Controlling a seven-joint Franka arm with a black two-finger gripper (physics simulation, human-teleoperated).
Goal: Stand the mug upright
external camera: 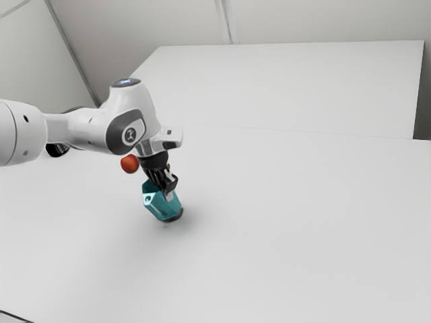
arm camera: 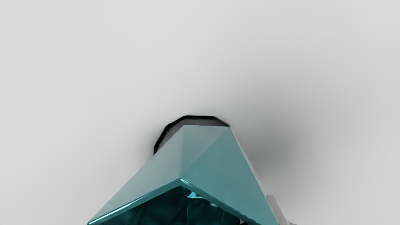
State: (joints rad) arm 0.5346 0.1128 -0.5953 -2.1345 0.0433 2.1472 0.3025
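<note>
- At the exterior view's left, a black thing [external camera: 57, 149] sits partly behind the arm [external camera: 87, 128].
- Right of it, a red ball [external camera: 129, 163] near the arm's hand.
- Further right, the teal mug [external camera: 163, 206], tilted, dark base low and rightward.
- On its wall, the pincer [external camera: 168, 194], closed, gripping the mug.

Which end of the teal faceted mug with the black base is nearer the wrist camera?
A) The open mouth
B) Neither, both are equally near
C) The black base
A: in the wrist view the teal faceted mug shows its dark inside past the near rim, with the black base at the far end.
</note>
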